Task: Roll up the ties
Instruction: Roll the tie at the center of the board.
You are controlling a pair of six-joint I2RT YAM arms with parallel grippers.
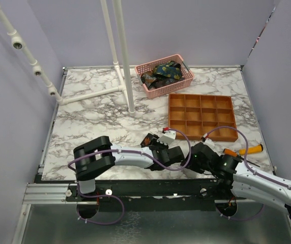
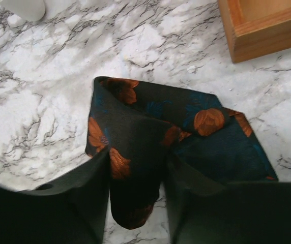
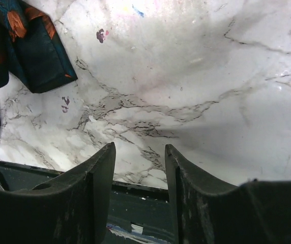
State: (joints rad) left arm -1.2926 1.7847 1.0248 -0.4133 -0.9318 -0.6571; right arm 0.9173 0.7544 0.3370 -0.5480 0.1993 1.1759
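The left gripper (image 2: 137, 158) is opening around a fold of the flowered tie (image 2: 186, 127), dark navy with orange blooms; the fabric fills the gap between its fingers. The rest of that tie lies crumpled on the marble table (image 1: 94, 117), just off the near left corner of the orange compartment tray (image 1: 201, 95). The right gripper (image 3: 139, 150) stands open over bare marble in front of the tray, holding nothing. More patterned ties (image 1: 162, 72) sit in a pink basket (image 1: 161, 90) beyond the tray's far left corner. An orange-handled screwdriver (image 1: 251, 150) lies off the tray's near right corner.
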